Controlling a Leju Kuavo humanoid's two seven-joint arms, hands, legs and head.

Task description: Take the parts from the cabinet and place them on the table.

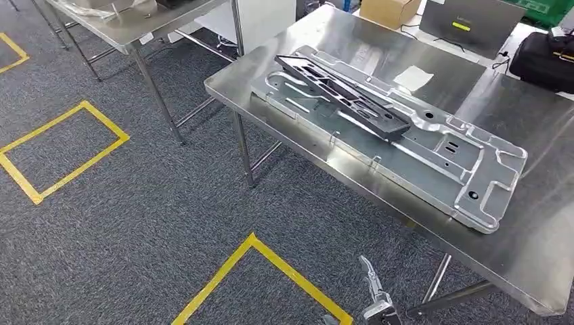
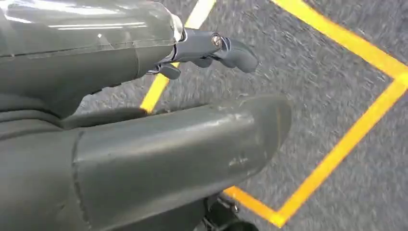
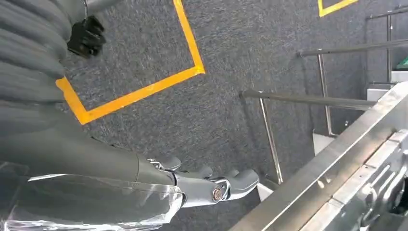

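Nearest, over grey carpet [image 1: 135,223] with yellow tape squares [image 1: 271,271]: right hand [image 3: 211,185] empty, fingers slightly apart, just beside the steel desk [image 1: 541,264] edge; left hand [image 2: 211,50] likewise empty, loosely spread. Farther, flat on the desk: silver machined plate [image 1: 474,176], with black frame part [image 1: 338,88] on top. Beyond: cardboard box [image 1: 389,10], black bag [image 1: 545,61].

Both hands [image 2: 211,50] [image 3: 207,185] empty, fingers loosely extended

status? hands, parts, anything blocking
Left hand and right hand hang empty over the carpet. Black part lies on the silver plate on the table. Nothing blocking.
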